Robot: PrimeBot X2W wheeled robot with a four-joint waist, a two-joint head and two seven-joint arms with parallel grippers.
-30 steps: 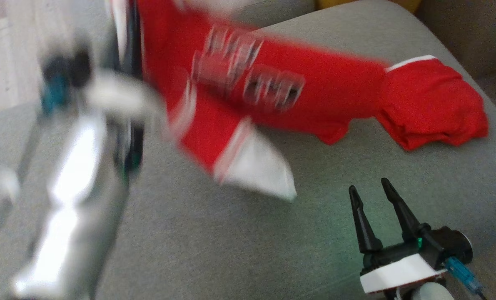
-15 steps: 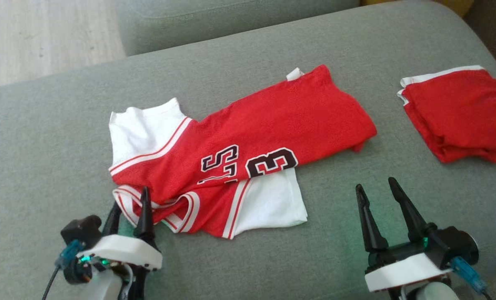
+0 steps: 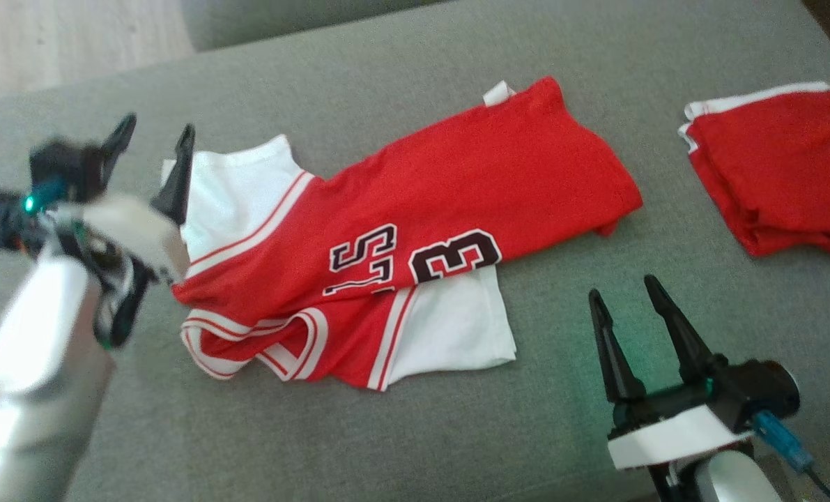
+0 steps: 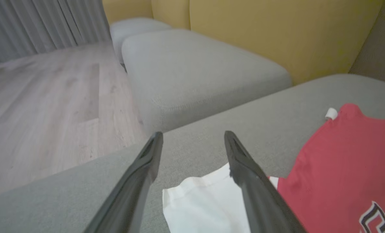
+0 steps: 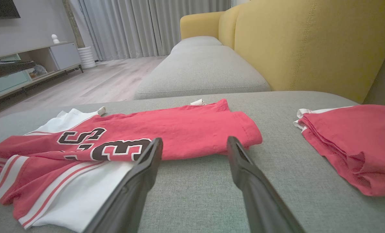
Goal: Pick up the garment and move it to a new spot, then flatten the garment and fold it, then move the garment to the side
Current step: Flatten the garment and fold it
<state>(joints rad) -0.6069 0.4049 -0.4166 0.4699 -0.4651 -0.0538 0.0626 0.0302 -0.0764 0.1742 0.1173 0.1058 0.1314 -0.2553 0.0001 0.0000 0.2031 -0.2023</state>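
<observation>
Grey sofa cushion (image 3: 387, 432), head view: the rumpled jersey (image 3: 415, 230) lies mid-seat, with the left gripper (image 3: 158, 125) at nine o'clock and the right gripper (image 3: 621, 286) at five, both spread and empty. Left wrist view: white panel (image 4: 205, 207) at six. Right wrist view: hem (image 5: 244, 129) at twelve. Flattening seems due; next, pinch corners and pull outward.

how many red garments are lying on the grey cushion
2. The red and white jersey lies crumpled midway along the grey cushion; a folded red garment sits apart to its right, partly out of frame. Others may be hidden.
</observation>
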